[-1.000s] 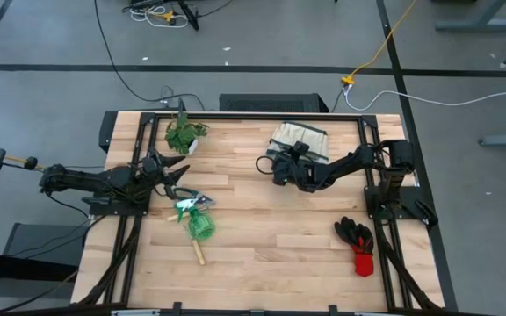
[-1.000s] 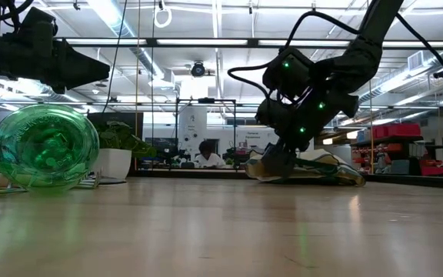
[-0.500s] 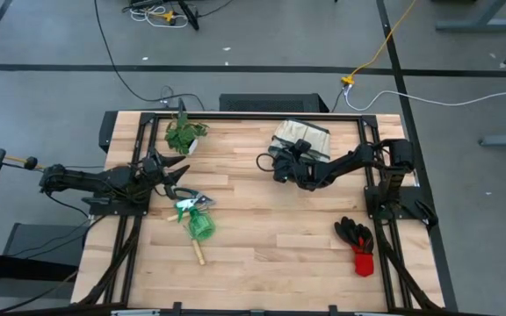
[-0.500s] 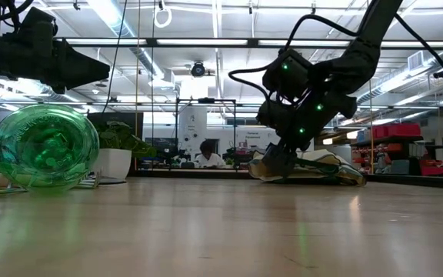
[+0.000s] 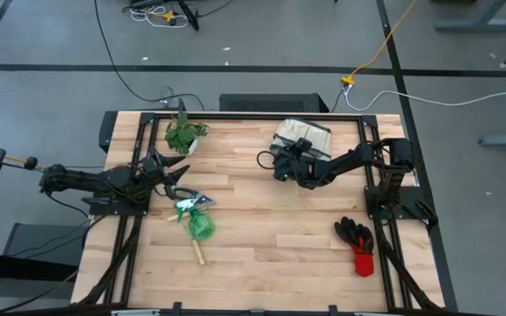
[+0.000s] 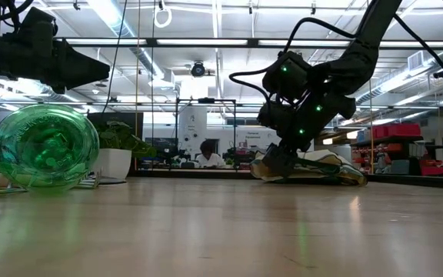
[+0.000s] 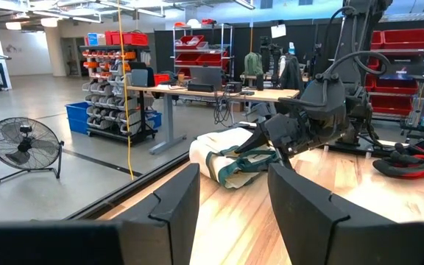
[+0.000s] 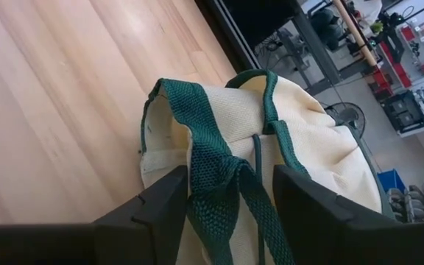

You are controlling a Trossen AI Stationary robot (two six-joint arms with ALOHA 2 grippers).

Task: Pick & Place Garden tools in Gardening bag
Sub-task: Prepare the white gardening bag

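The cream gardening bag [image 5: 306,136] with dark green trim lies on its side at the table's far middle; it also shows in the low view [image 6: 318,166]. My right gripper [image 5: 289,155] is open at the bag's left end, with a green handle strap between its fingers. My left gripper [image 5: 181,178] is open and empty at the table's left, above the wood. The green-and-white pruning shears [image 5: 191,204], the rounded bright green item [image 5: 202,226] and a wooden handle [image 5: 198,254] lie just near-right of it. The black-and-red gloves [image 5: 358,237] lie at the near right. My right gripper has the bag's green webbing handle strap [image 8: 216,184] between its two open fingers [image 8: 164,210]. The fingers slant down toward the table's far side, one on each side of the strap. Whether they press on the strap I cannot tell. The bag lies on the table.
A small leafy potted plant [image 5: 184,136] stands at the far left, and shows in the low view [image 6: 118,150]. Bare wood lies in the table's middle and near part. Black frame rails run along both sides. A person sits far off in the room [image 6: 205,154].
My right gripper has gone a little toward the table's far right, and the bag's left end has slid slightly the same way with it.
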